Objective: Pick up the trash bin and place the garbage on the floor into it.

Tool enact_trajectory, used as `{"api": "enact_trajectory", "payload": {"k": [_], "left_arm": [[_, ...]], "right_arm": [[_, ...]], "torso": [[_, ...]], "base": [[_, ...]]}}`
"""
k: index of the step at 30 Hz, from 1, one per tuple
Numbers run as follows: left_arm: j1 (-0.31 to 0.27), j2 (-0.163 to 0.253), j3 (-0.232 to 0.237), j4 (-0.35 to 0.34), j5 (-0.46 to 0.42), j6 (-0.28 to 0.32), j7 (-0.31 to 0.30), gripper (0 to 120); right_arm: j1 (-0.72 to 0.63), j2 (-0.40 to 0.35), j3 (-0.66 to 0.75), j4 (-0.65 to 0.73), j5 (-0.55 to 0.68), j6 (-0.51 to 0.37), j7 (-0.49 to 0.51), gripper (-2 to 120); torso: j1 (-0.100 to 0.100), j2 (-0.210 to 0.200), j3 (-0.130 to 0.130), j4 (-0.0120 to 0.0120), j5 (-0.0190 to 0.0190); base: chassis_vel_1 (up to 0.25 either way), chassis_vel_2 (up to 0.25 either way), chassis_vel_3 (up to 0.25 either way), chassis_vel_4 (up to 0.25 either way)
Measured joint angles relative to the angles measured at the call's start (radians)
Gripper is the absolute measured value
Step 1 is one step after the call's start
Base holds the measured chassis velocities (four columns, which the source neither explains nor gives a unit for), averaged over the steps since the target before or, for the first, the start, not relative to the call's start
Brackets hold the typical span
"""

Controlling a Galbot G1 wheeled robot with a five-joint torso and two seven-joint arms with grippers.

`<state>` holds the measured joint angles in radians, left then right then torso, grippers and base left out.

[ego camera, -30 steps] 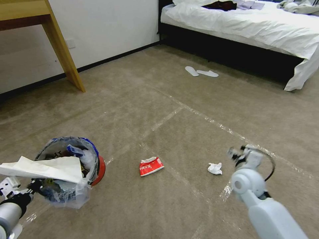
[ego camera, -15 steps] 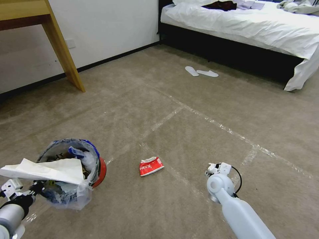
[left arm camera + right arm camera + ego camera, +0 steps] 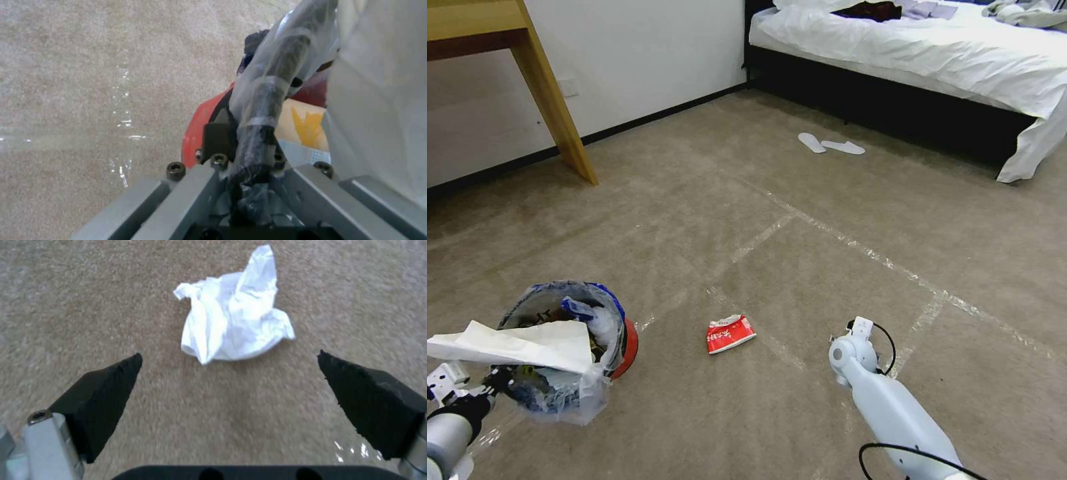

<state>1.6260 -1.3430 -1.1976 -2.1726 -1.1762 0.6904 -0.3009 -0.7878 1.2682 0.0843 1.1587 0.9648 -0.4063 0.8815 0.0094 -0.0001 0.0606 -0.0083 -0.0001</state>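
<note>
While left claw (image 3: 249,146) grips bin rim (image 3: 267,100), right claw (image 3: 229,373) spread above tissue (image 3: 233,323)

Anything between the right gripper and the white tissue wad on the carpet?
Nothing visible. In the right wrist view the right gripper is open, and the white tissue wad lies on bare floor just ahead of the gap between the pads. The left gripper is shut on the trash bin rim.

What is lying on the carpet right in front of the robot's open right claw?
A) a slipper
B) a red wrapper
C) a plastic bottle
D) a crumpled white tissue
D: the right wrist view shows a crumpled white tissue on the carpet just ahead of the right gripper, whose fingers are spread wide.
</note>
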Motion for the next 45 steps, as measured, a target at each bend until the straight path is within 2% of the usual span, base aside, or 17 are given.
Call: {"api": "enact_trajectory", "payload": {"k": [12, 14, 15, 18, 19, 20, 21, 22, 24, 25, 29, 30, 31, 36, 40, 43, 45], "left_arm": [[0.006, 0.001, -0.002, -0.007, -0.003, 0.000, 0.000, 0], [0.010, 0.002, -0.005, -0.008, -0.003, -0.002, 0.001, 0], [0.010, 0.002, -0.005, -0.008, -0.003, -0.002, 0.001, 0], [0.012, 0.002, -0.006, -0.008, -0.003, -0.004, 0.003, 0], [0.012, 0.002, -0.006, -0.008, -0.003, -0.004, 0.003, 0], [0.012, 0.002, -0.006, -0.008, -0.003, -0.004, 0.004, 0], [0.012, 0.002, -0.006, -0.008, -0.003, -0.004, 0.004, 0], [0.012, 0.002, -0.006, -0.008, -0.003, -0.004, 0.005, 0], [0.012, 0.002, -0.006, -0.008, -0.003, -0.005, 0.006, 0], [0.012, 0.002, -0.006, -0.007, -0.002, -0.006, 0.007, 0], [0.012, 0.001, -0.004, -0.007, 0.000, -0.007, 0.009, 0], [0.014, -0.001, -0.002, -0.007, 0.002, -0.008, 0.011, 0], [0.014, -0.001, -0.002, -0.007, 0.002, -0.008, 0.011, 0], [0.017, -0.003, -0.001, -0.005, 0.009, -0.014, 0.017, 0], [0.019, -0.003, -0.001, -0.005, 0.010, -0.015, 0.019, 0], [0.020, -0.004, -0.002, -0.002, 0.012, -0.016, 0.020, 0], [0.018, -0.004, -0.001, 0.007, 0.017, -0.017, 0.021, 0]], "right_arm": [[0.084, 0.037, -0.029, -0.152, -0.027, 0.033, -0.044, 99], [0.100, 0.044, -0.031, -0.185, -0.033, 0.038, -0.052, 90], [0.100, 0.044, -0.031, -0.185, -0.033, 0.038, -0.052, 90], [0.110, 0.047, -0.031, -0.215, -0.040, 0.042, -0.061, 76], [0.110, 0.047, -0.031, -0.215, -0.040, 0.042, -0.061, 76], [0.114, 0.048, -0.030, -0.233, -0.046, 0.047, -0.067, 70], [0.114, 0.048, -0.030, -0.233, -0.046, 0.047, -0.067, 70], [0.116, 0.049, -0.028, -0.247, -0.050, 0.052, -0.072, 61], [0.117, 0.050, -0.026, -0.255, -0.051, 0.054, -0.076, 59], [0.116, 0.049, -0.023, -0.260, -0.051, 0.056, -0.081, 50], [0.113, 0.047, -0.019, -0.267, -0.055, 0.063, -0.092, 40], [0.112, 0.046, -0.018, -0.271, -0.060, 0.069, -0.101, 32], [0.112, 0.046, -0.018, -0.271, -0.060, 0.069, -0.101, 32], [0.102, 0.045, -0.018, -0.271, -0.073, 0.085, -0.126, 9], [0.093, 0.044, -0.020, -0.267, -0.080, 0.094, -0.138, 0], [0.073, 0.035, -0.020, -0.227, -0.081, 0.096, -0.140, 0], [0.036, 0.012, -0.012, -0.144, -0.073, 0.094, -0.137, 0]], "torso": [[0.000, 0.000, 0.000, 0.0000, 0.0000], [0.000, 0.000, 0.000, 0.0001, 0.0000], [0.000, 0.000, 0.000, 0.0001, 0.0000], [0.000, 0.000, 0.000, 0.0000, 0.0000], [0.000, 0.000, 0.000, 0.0000, 0.0000], [0.000, 0.000, 0.000, 0.0000, 0.0000], [0.000, 0.000, 0.000, 0.0000, 0.0000], [0.000, 0.000, 0.000, 0.0000, 0.0000], [0.000, 0.000, 0.000, 0.0000, 0.0000], [0.000, 0.000, 0.000, 0.0000, 0.0001], [0.000, 0.000, 0.000, 0.0000, 0.0000], [0.000, 0.000, 0.000, 0.0000, 0.0000], [0.000, 0.000, 0.000, 0.0000, 0.0000], [0.000, 0.000, 0.000, 0.0000, 0.0000], [0.000, 0.000, 0.000, 0.0000, 0.0000], [0.000, 0.000, 0.000, 0.0000, 0.0002], [0.000, 0.000, 0.000, 0.0001, 0.0000]], "base": [[0.000, 0.000, 0.000, 0.000], [0.000, 0.000, 0.000, 0.000], [0.000, 0.000, 0.000, 0.000], [0.000, 0.000, 0.000, 0.000], [0.000, 0.000, 0.000, 0.000], [0.000, 0.000, 0.000, 0.000], [0.000, 0.000, 0.000, 0.000], [0.000, 0.000, 0.000, 0.000], [0.000, 0.000, 0.000, 0.000], [0.000, 0.000, 0.000, 0.000], [0.000, 0.000, 0.000, 0.000], [0.000, 0.000, 0.000, 0.000], [0.000, 0.000, 0.000, 0.000], [0.000, 0.000, 0.000, 0.000], [0.000, 0.000, 0.000, 0.000], [0.000, 0.000, 0.000, 0.000], [0.000, 0.000, 0.000, 0.000]]}}
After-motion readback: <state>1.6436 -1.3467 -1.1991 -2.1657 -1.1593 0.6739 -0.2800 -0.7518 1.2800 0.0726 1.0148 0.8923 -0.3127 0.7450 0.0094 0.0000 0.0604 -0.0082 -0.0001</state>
